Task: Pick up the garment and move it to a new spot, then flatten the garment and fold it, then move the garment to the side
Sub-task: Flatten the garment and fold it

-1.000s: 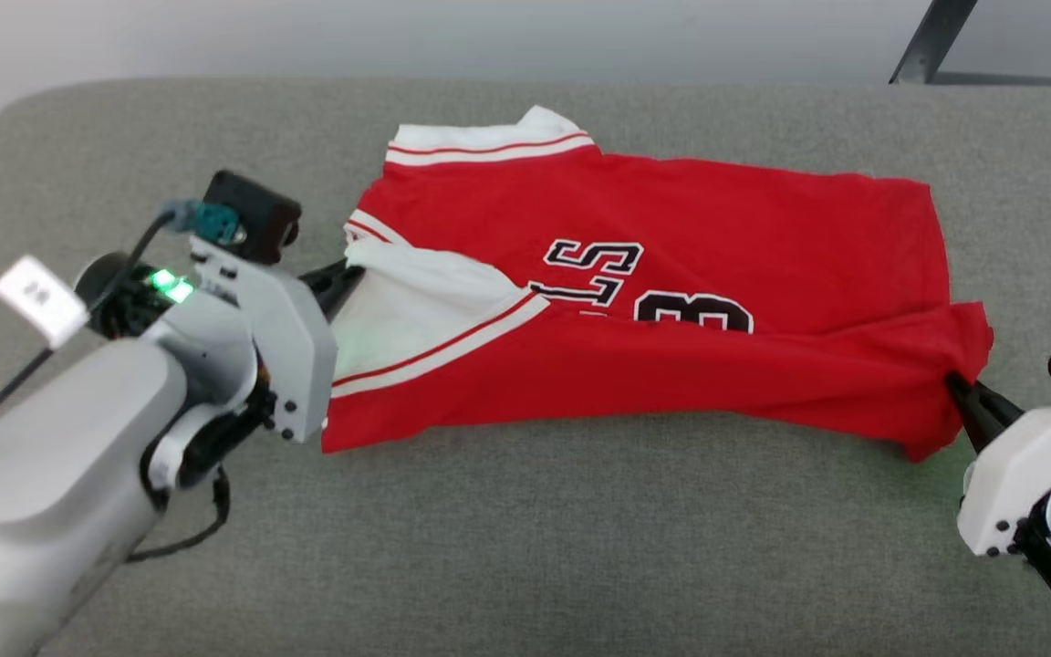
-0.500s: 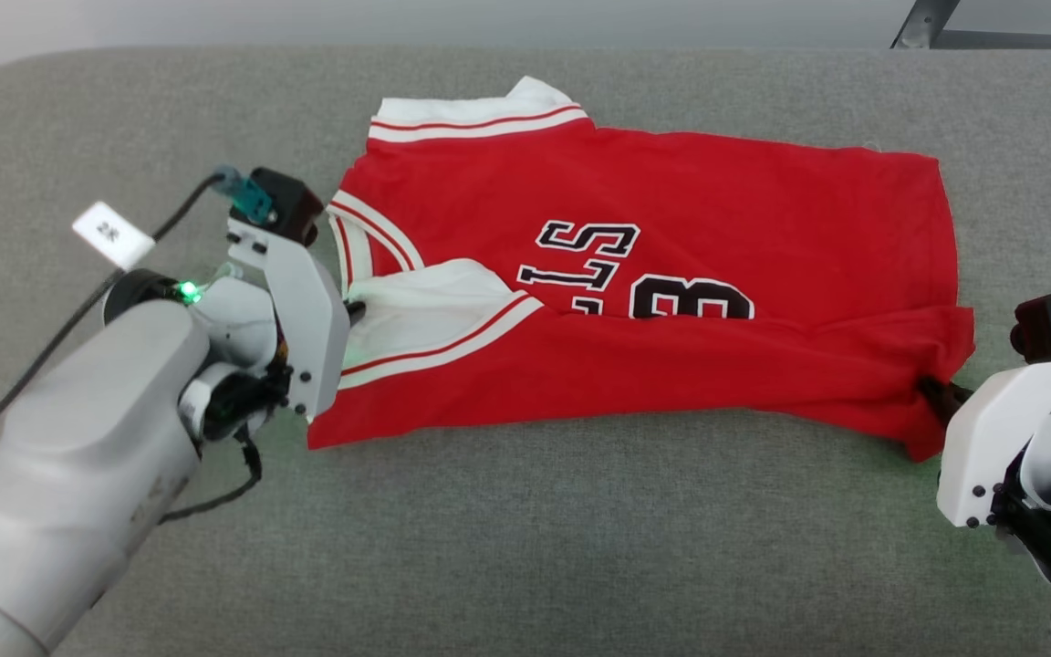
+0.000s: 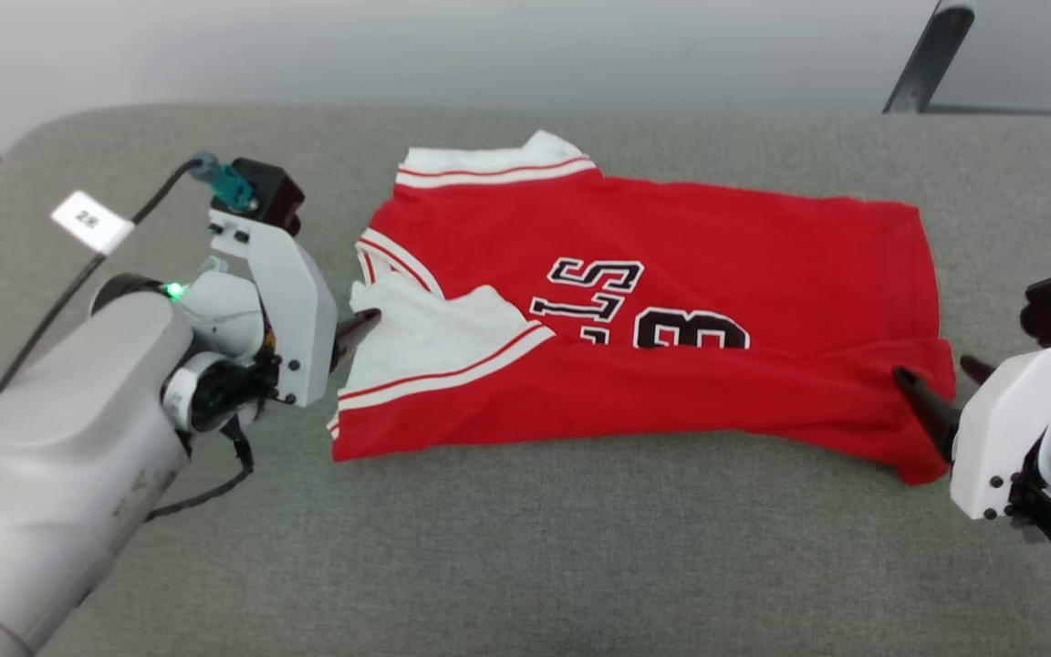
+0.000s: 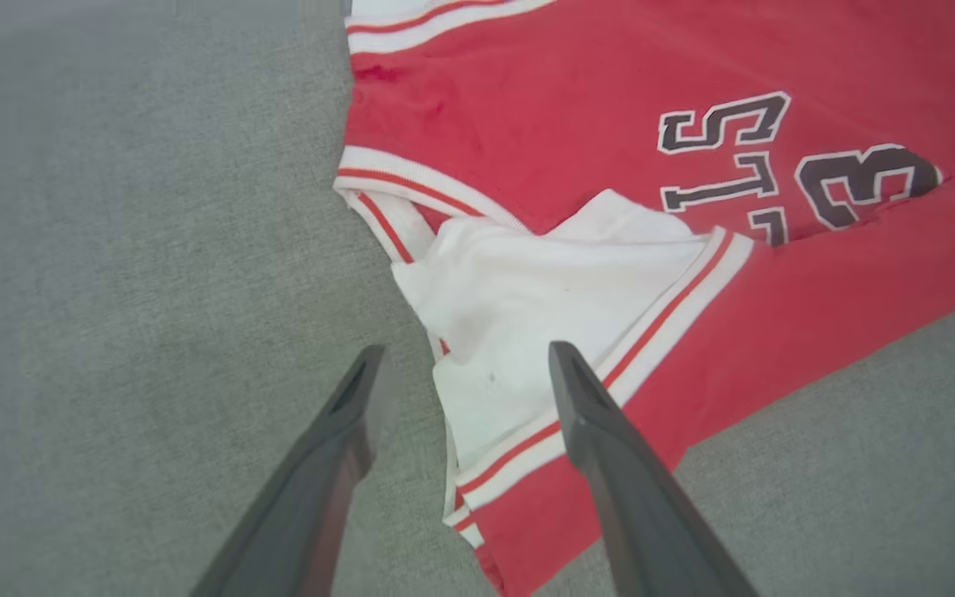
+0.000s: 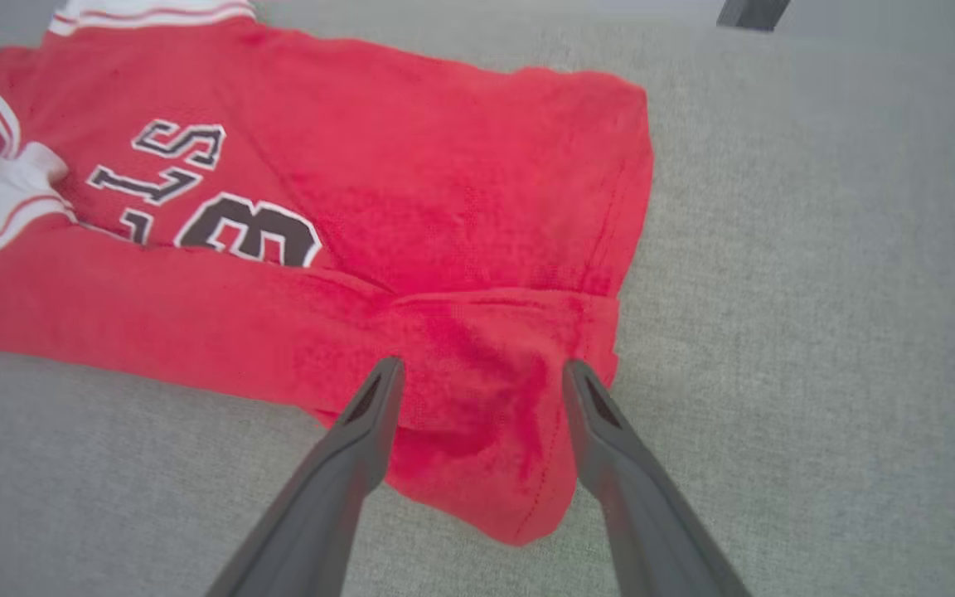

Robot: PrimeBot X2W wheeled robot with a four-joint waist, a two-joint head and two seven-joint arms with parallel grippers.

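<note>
Now we have the garment (image 3: 717,237) lying across the middle of the grey padded surface (image 3: 525,547), a little toward its far side, its long way running left to right. Its near edge is folded up over itself, so the red flap covers the lower part of the black print (image 3: 690,328). At the left end a white panel (image 4: 544,282) with red-and-white stripe trim lies uppermost. The right end is plain red, with a rumpled corner at the near side.

Our left gripper (image 4: 465,352) stands with its fingers apart at the white panel's edge, one finger over bare grey cloth and the other over the stripe trim. It holds nothing. Our right gripper (image 5: 484,365) also has its fingers spread, one to each side of the rumpled red corner, gripping nothing; whether the tips touch the cloth we cannot tell.

The surface is woven grey fabric with a rounded corner at the far left. Beyond it we see a pale wall (image 3: 489,46) and, at the far right, a dark slanted bar (image 3: 931,55). A white tag (image 3: 92,221) hangs just behind our left gripper.
</note>
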